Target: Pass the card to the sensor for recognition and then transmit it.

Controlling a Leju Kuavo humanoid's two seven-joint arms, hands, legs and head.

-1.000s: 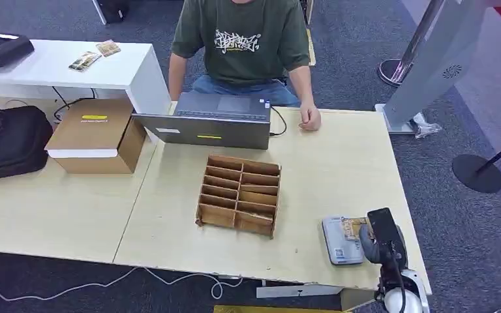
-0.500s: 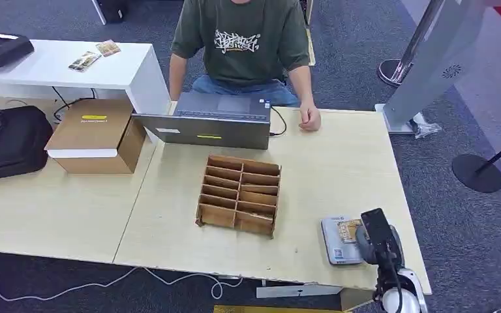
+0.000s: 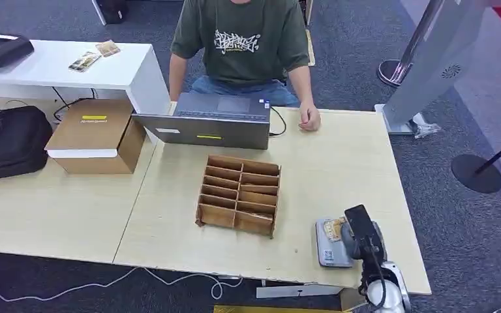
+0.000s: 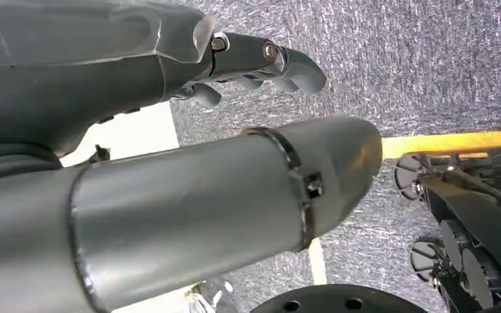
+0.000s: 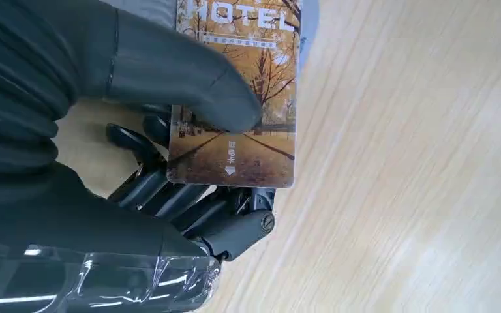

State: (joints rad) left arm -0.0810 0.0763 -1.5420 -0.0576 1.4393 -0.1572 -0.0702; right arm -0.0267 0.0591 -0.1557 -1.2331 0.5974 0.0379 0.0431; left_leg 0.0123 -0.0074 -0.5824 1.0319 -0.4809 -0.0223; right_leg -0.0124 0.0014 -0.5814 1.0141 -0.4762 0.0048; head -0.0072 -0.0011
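Head view first: our right hand [image 3: 359, 236] sits down at about 5 o'clock on the pale wooden table [image 3: 339, 156], pinching the autumn-tree printed hotel card [image 3: 333, 228] right over the flat grey card reader sensor [image 3: 329, 244]. So we reckon we're in the recognition step, with the card hovering on or just above the reader; we can't tell from here if they touch. The brown wooden slotted organiser box [image 3: 239, 194] sits dead centre, and at 12 o'clock a person in a dark green printed T-shirt [image 3: 241, 39] sits behind a grey open laptop [image 3: 216, 120]. Next move, as we judge it: hold steady for the read, then lift and carry the card across, probably toward the person or the slots, without letting it slip.

Left wrist view: our left hand [image 4: 261, 62] hangs over speckled grey carpet [image 4: 430, 65], fingers curled loosely, holding nothing we can see.

Right wrist view: thick thumb on top, dark fingers [image 5: 189, 202] under, clamped on the card, with the reader's grey edge behind it.

Room-wise: a tan cardboard box [image 3: 98, 134] at 10 o'clock, a black bag [image 3: 6, 140] at 9, a white side desk [image 3: 72, 65] at 11, and grey carpet all round.
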